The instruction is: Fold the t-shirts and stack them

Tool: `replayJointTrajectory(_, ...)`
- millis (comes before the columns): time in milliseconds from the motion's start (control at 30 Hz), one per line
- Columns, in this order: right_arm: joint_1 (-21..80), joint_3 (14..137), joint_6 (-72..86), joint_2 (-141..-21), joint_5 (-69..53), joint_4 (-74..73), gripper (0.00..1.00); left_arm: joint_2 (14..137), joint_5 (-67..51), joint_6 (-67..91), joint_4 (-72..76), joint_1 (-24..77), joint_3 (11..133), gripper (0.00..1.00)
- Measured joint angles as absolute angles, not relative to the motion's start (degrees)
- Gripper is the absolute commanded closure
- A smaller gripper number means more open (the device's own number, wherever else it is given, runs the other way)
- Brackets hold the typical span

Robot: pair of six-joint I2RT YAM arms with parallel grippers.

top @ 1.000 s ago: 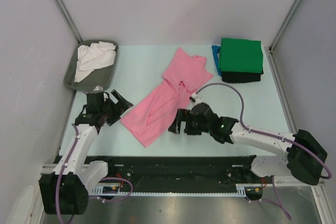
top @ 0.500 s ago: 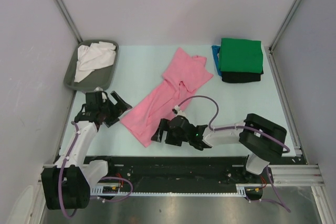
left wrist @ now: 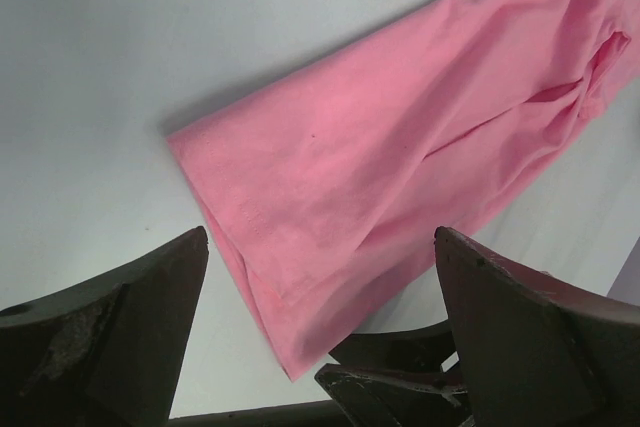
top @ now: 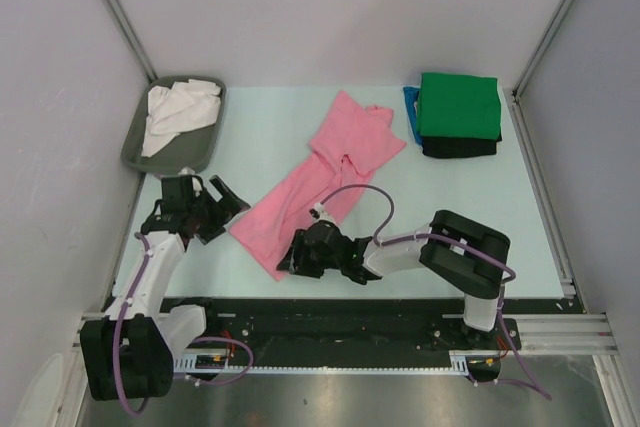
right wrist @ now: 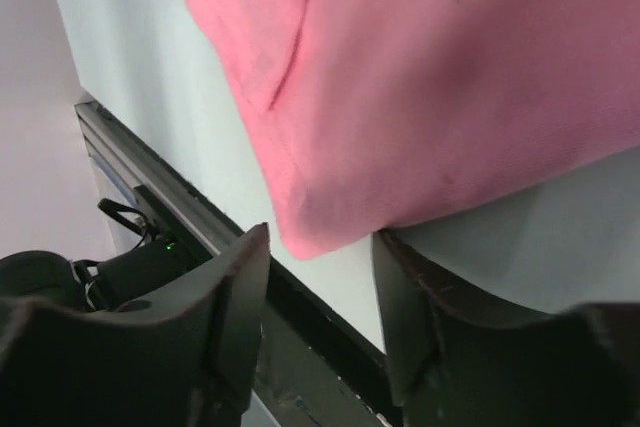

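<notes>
The pink t-shirt (top: 320,172) lies crumpled in a long diagonal strip on the pale table. Its near corner points at the front rail. My right gripper (top: 288,265) sits low at that corner. In the right wrist view its jaws (right wrist: 320,242) stand partly apart with the pink corner (right wrist: 450,97) at their mouth, not clamped. My left gripper (top: 225,210) hovers wide open just left of the shirt's left hem corner (left wrist: 380,147), touching nothing. A green t-shirt (top: 458,104) lies folded on a black one (top: 458,149), with a blue one (top: 410,107) beside them. A white t-shirt (top: 175,112) is bunched in the tray.
The grey tray (top: 138,152) stands at the back left against the wall. The folded stack sits at the back right by the frame post. The black front rail (right wrist: 200,237) runs close under the right gripper. The right gripper's fingers (left wrist: 390,377) show low in the left wrist view.
The right arm swung left and toward the front rail, down the pink shirt to its near corner, and its jaws narrowed. The left gripper stayed open and shifted only slightly.
</notes>
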State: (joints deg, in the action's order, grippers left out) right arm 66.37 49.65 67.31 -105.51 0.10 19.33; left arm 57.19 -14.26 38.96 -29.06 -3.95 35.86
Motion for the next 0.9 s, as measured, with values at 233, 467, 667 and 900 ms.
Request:
replayJointTrajectory(233, 66.4, 50.2, 68.0, -107.9, -0.6, 19.6, 0.71, 57.2, -14.4, 38.9, -28.8, -4.1, 34.4, 0.00)
replayJointTrajectory(467, 66.3, 51.6, 68.2, -110.3, -1.6, 20.8, 1.00, 57.2, -14.5, 38.5, -28.8, -4.6, 34.4, 0.00)
replayJointTrajectory(667, 66.2, 51.9, 68.1, -110.1, -1.5, 19.4, 1.00, 57.2, -15.2, 38.0, -28.6, -5.5, 34.1, 0.00)
replayJointTrajectory(900, 67.1, 44.1, 66.7, -99.9, 2.2, 11.7, 1.00, 56.2, -17.0, 38.0, -28.2, -5.7, 32.6, 0.00)
